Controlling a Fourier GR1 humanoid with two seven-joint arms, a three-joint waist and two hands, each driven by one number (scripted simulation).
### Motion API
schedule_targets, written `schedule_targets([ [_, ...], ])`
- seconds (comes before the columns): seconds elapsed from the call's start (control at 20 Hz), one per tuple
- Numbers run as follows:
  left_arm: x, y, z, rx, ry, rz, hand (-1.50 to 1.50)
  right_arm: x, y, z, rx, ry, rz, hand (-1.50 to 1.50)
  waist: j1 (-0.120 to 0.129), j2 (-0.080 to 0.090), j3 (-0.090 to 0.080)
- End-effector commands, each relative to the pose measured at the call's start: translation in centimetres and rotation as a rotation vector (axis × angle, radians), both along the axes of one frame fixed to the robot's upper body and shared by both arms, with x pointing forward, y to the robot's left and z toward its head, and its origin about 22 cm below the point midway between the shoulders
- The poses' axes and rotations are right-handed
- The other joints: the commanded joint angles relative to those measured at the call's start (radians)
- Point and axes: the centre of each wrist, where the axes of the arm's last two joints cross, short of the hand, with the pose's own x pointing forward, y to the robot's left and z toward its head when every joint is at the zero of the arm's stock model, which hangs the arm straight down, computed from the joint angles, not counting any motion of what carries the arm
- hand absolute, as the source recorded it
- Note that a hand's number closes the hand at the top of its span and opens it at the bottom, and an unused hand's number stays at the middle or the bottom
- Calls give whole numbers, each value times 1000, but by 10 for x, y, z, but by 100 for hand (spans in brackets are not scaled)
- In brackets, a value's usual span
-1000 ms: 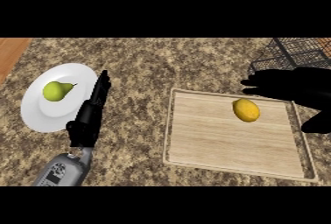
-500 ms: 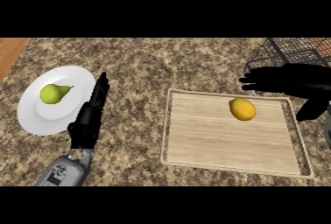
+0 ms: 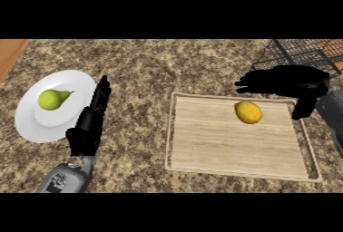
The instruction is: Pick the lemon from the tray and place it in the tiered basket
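Observation:
A yellow lemon lies on the wooden tray, near its far edge. My right hand hovers just beyond and to the right of the lemon, open, with fingers stretched left and the thumb hanging down beside the fruit; nothing is held. The black wire tiered basket shows at the top right corner, partly cut off. Open, my left hand rests with straight fingers pointing away, beside the white plate.
A white plate at the left holds a green pear. The speckled stone counter runs under everything, and a strip of wooden surface shows at the far left.
My right hand has shifted left and slightly nearer, closing in over the lemon's far side. The view has moved a little. The lemon and left hand stay put.

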Motion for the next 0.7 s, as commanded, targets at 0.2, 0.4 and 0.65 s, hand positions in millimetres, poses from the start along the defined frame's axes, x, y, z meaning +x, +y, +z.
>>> schedule_targets([
  [0.2, -6, 7, -2, 7, 10, 3, 0, 5, 23, -30, -22, 109, 50, -150, -11, -3, 0],
  [0.4, -5, -3, -6, -6, 0, -17, 0, 8, 30, -40, -11, 121, 56, -150, -11, -3, 0],
  [0.65, -2, 5, -6, -1, 14, -2, 0, 9, 14, -34, -21, 139, 53, -150, -14, -3, 0],
])
